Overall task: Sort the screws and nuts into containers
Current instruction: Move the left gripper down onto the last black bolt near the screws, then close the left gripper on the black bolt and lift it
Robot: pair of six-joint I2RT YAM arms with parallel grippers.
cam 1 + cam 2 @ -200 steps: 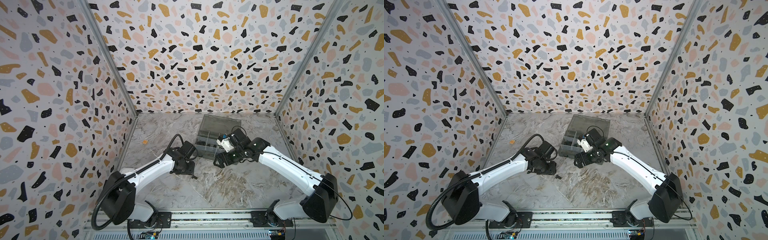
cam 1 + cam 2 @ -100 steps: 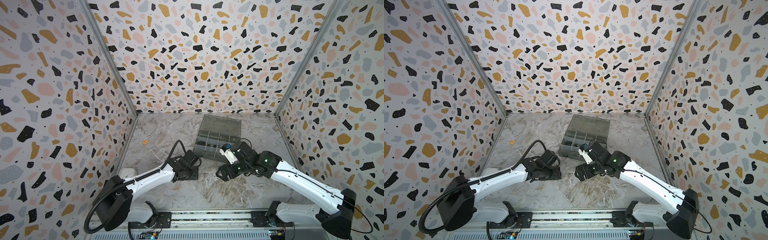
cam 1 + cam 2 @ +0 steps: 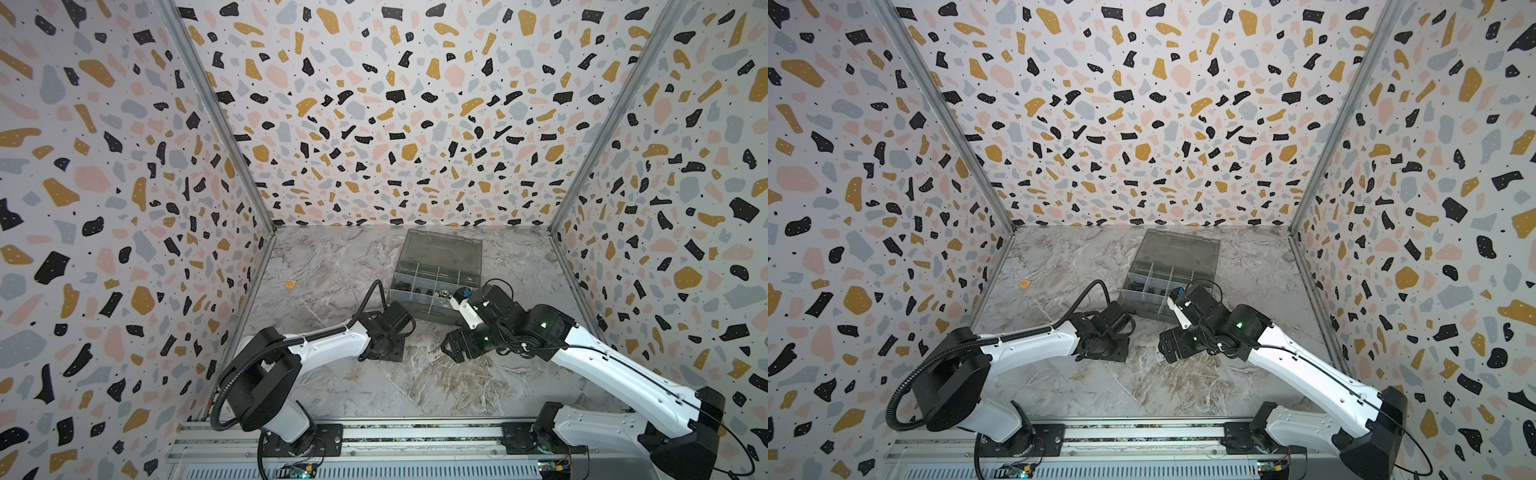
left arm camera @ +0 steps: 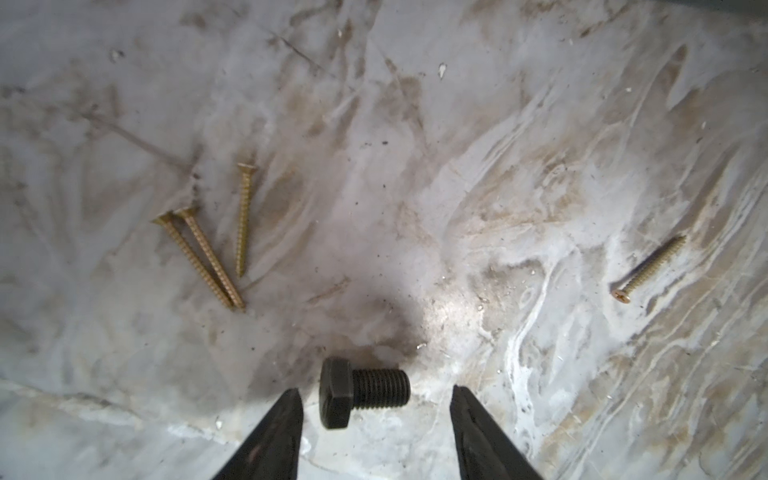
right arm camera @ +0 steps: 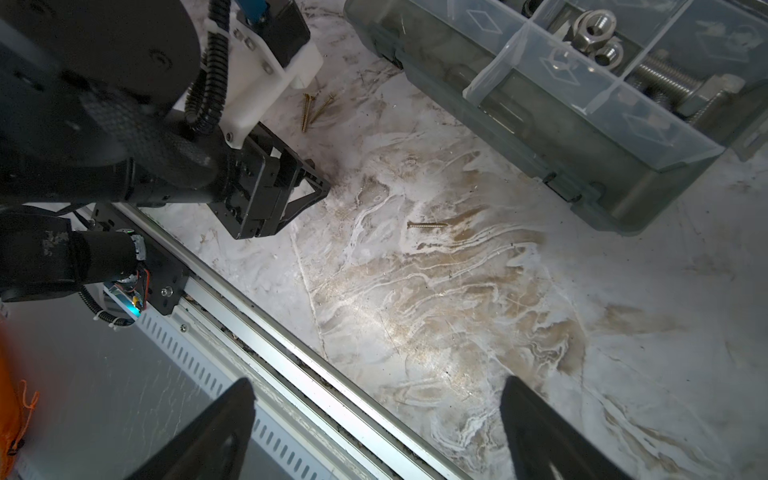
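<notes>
Only the left wrist view shows the black bolt: matte, hex head, short threaded shank. It lies on its side on the marble tabletop between the spread fingers of the left gripper, touching neither, head nearer one finger. Four brass screws lie loose nearby. Both top views are too coarse to show these. In the right wrist view the right gripper is spread wide and empty, and silver nuts sit in a compartment of the organiser box.
</notes>
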